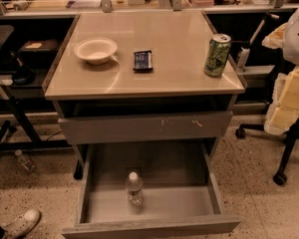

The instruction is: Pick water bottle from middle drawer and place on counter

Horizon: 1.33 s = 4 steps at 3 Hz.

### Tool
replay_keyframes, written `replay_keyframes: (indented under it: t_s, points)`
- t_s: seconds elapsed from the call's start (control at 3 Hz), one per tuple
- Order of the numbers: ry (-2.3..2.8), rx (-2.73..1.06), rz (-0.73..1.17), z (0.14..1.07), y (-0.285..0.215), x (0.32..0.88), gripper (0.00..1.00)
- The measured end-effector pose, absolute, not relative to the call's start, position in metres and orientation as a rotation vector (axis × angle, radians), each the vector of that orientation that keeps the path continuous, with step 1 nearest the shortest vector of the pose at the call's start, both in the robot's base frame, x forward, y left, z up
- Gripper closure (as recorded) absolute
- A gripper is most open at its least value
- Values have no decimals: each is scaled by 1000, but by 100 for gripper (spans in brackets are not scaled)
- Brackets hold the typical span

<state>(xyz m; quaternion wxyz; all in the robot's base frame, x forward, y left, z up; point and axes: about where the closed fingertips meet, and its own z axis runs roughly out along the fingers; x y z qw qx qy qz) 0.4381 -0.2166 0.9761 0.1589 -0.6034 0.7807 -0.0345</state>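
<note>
The water bottle (134, 188), clear with a white cap, stands upright in the open middle drawer (150, 226), near the middle of its grey floor. The drawer is pulled out low, toward me. Above it is the glossy beige counter (164, 76). My gripper is in view, and nothing is touching the bottle.
On the counter are a white bowl (95, 50), a dark blue packet (143, 60) and a green soda can (217, 55). A shut drawer front with pale scratches (144, 127) sits above the open drawer. A second small bottle (25, 161) lies on the floor at left. An office chair stands at right.
</note>
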Motion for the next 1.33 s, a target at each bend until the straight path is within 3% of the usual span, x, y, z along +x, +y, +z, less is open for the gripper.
replay_keyframes:
  t_s: [0.67, 1.33]
  points:
    - [2269, -1692, -126, 944, -207, 427, 0]
    - [2437, -1695, 98, 783, -186, 408, 0]
